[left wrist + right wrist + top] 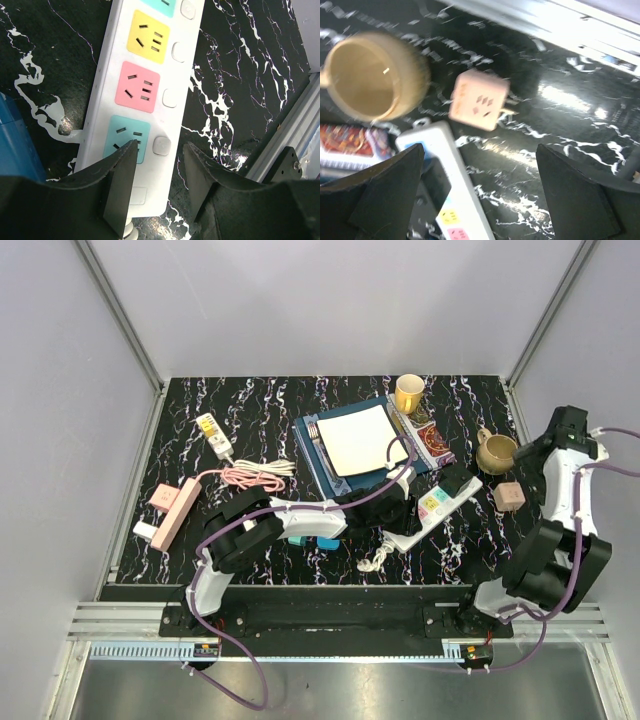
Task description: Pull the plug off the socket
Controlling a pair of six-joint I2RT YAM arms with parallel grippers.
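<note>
A white power strip [440,505] with yellow, pink and teal sockets lies right of centre. A black plug [457,480] sits in its far end. My left gripper [403,517] hovers open over the strip's near end. In the left wrist view the strip [150,75] runs up the frame. That gripper [159,170] has one finger over the teal socket and the other over the table. My right gripper [537,462] is wide open and empty, off to the right. In the right wrist view it [480,170] looks down on the strip [460,185] and plug [434,182].
A pink cube adapter [509,496] and a tan mug [495,450] lie near the plug end. A blue placemat with a white plate [355,440] and a yellow mug [409,392] stand behind. A pink power strip [175,510], pink cable [255,477] and small white strip [213,435] lie left.
</note>
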